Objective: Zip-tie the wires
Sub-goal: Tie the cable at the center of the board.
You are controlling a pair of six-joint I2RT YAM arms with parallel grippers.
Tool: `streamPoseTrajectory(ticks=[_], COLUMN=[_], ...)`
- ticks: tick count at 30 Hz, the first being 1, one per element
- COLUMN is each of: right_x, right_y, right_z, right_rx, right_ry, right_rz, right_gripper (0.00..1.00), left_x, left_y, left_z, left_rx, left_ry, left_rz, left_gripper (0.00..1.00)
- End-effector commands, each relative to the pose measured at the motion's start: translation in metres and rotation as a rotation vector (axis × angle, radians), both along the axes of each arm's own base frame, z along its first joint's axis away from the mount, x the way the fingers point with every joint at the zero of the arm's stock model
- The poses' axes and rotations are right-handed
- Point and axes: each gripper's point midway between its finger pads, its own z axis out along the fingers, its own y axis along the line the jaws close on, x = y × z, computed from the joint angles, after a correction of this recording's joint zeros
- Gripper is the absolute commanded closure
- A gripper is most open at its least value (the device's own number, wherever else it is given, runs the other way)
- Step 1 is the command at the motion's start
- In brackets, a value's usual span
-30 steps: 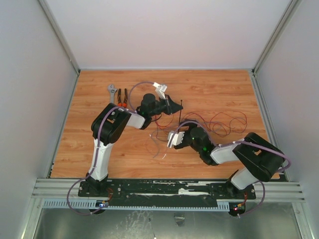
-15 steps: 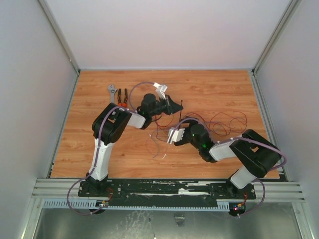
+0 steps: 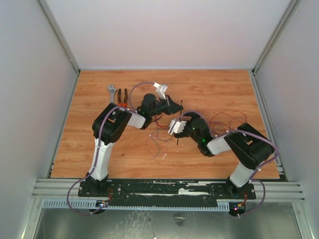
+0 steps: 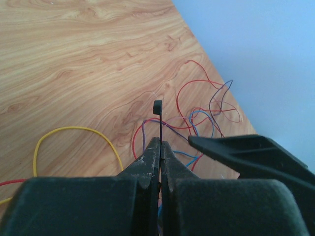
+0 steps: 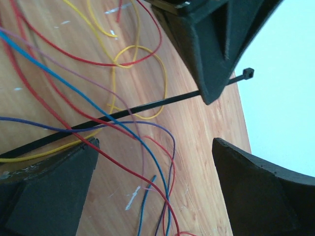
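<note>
Your two arms match: the left arm (image 3: 107, 132), based at 7 o'clock, and the right arm (image 3: 249, 154), based at 5 o'clock, pair black joint housings with white link shells. A lavender cable (image 3: 138, 85) loops along each one. A white mount (image 3: 160, 88) sits at each wrist. A green light (image 3: 203, 141) glows on the right forearm. The fingers (image 4: 142, 169) are matte black wedges.
</note>
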Motion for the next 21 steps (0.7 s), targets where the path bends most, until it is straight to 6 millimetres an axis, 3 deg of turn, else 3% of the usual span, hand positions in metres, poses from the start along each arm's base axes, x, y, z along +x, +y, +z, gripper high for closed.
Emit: streamPoseTrajectory(ticks=[1, 6, 12, 16, 21], right_x=[0.018, 0.009, -0.020, -0.045, -0.066], right_y=[0.001, 0.004, -0.003, 0.003, 0.015], right_z=[0.019, 0.020, 0.020, 0.025, 0.006], right_rx=[0.078, 0.069, 0.027, 0.049, 0.027], right_ry=[-0.040, -0.012, 0.072, 0.141, 0.224], right_rz=[-0.031, 0.005, 0.031, 0.071, 0.122], right_gripper=[0.01, 0.01, 0.01, 0.01, 0.01], left_x=[0.004, 0.005, 0.006, 0.008, 0.008], left_y=[-0.001, -0.001, -0.001, -0.001, -0.002], left_z=[0.000, 0.001, 0.001, 0.003, 0.003], left_rx=[-0.010, -0.011, -0.008, -0.011, -0.011], left_ry=[-0.010, -0.011, -0.016, -0.016, -0.016], left_rz=[0.004, 0.005, 0.009, 0.012, 0.012], left_gripper=[1.00, 1.00, 1.00, 1.00, 1.00])
